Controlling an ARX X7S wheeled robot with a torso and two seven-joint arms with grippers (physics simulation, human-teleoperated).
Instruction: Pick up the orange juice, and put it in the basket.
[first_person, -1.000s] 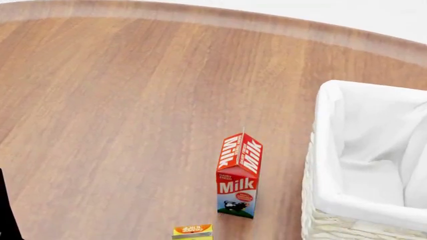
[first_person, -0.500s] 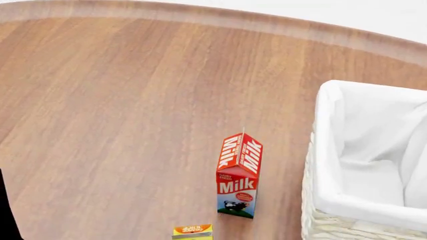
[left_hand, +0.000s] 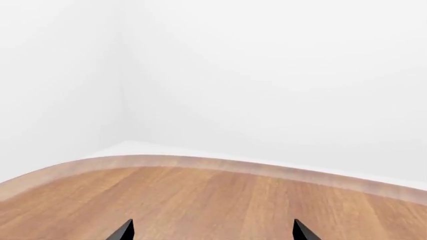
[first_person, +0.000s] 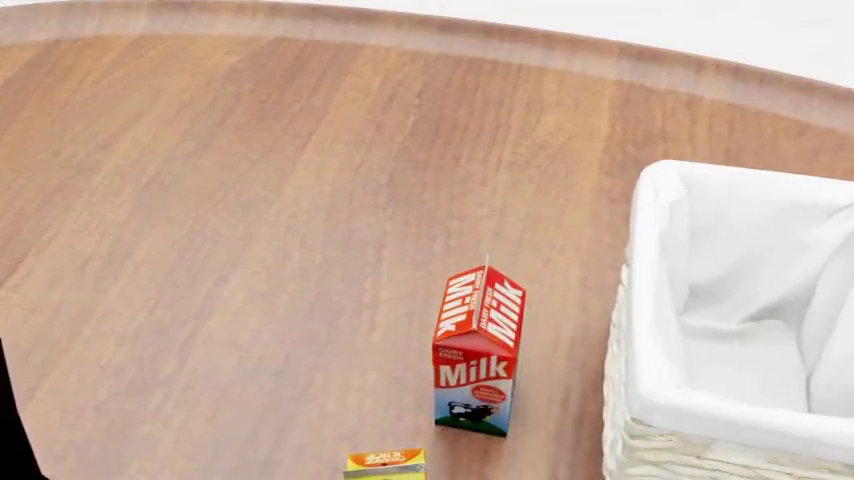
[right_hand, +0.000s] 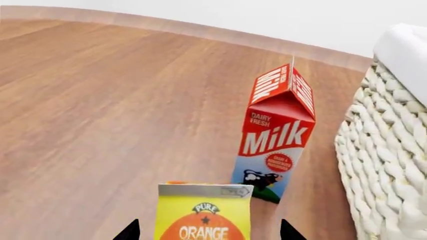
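Note:
The orange juice carton, yellow with an orange label, stands between the tips of my right gripper, whose jaws are spread wide on either side of it without touching. In the head view only the carton's top shows at the bottom edge. The cream wicker basket with white lining stands at the right; its woven wall shows in the right wrist view. My left gripper is open and empty over bare wood.
A red-and-white Milk carton stands upright just beyond the juice and left of the basket; it also shows in the right wrist view. The round wooden table curves away at the back against a white wall.
A dark arm part at the head view's lower left edge has stayed practically where it was. Cartons and basket have not moved.

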